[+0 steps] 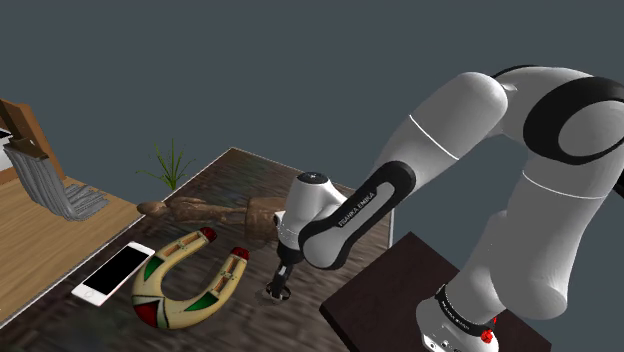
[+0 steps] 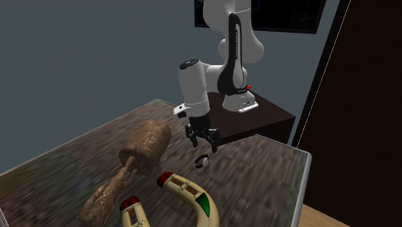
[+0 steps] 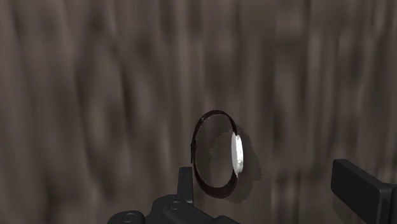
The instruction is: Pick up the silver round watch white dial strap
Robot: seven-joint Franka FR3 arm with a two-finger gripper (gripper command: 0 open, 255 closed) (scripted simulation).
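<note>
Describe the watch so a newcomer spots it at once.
On the dark table, look below the black gripper. The watch sits there: a small strap loop with a white dial, far smaller than the curved cream toy and brown mallet.

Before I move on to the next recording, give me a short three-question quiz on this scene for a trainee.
1. True or false: the all-black two-finger hand is shut on the round silver watch with white dial and dark strap.
2. Which thing lies right beside the white smartphone? A) a blue mug B) the cream horseshoe-shaped piece with red tips C) a green book
3. Fill in: the watch lies on the dark wood-grain ___.
Key: 1 false, the hand is open; 2 B; 3 table.
</note>
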